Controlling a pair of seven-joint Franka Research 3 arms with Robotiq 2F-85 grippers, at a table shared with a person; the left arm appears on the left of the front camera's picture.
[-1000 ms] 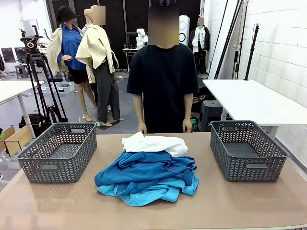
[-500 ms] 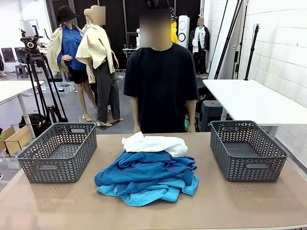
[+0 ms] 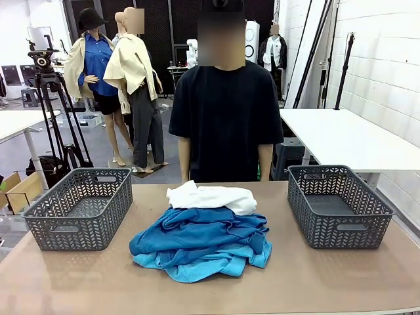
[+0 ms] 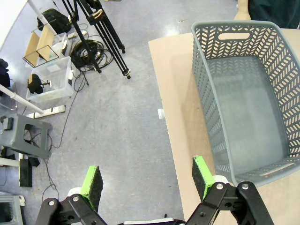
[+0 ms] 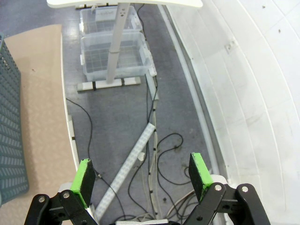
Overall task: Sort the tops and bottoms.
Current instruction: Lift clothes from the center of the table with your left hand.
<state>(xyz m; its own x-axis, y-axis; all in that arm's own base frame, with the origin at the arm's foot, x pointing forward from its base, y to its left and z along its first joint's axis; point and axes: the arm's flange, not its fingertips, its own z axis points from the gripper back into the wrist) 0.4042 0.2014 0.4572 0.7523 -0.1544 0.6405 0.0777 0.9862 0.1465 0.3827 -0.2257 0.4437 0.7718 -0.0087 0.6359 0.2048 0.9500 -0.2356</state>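
A heap of loose tops lies in the middle of the table: a white one (image 3: 211, 197) at the back, royal-blue ones (image 3: 200, 233) over it, and sky-blue ones (image 3: 197, 266) at the bottom front. I cannot tell any bottoms apart in the heap. My left gripper (image 4: 147, 183) is open, hanging over the floor beside the table's left edge, near the left basket (image 4: 243, 98). Open as well, my right gripper (image 5: 142, 178) hangs above the floor past the table's right edge. Neither holds anything.
Two grey plastic baskets stand on the table, one left (image 3: 82, 207) and one right (image 3: 338, 205) of the heap. A person (image 3: 223, 125) in a black T-shirt stands at the far edge, arms down. A tripod (image 3: 56, 111) and a white table (image 3: 341, 134) stand behind.
The person has straightened up and shifted slightly at the far edge. The clothes, the baskets and both grippers stay as they were.
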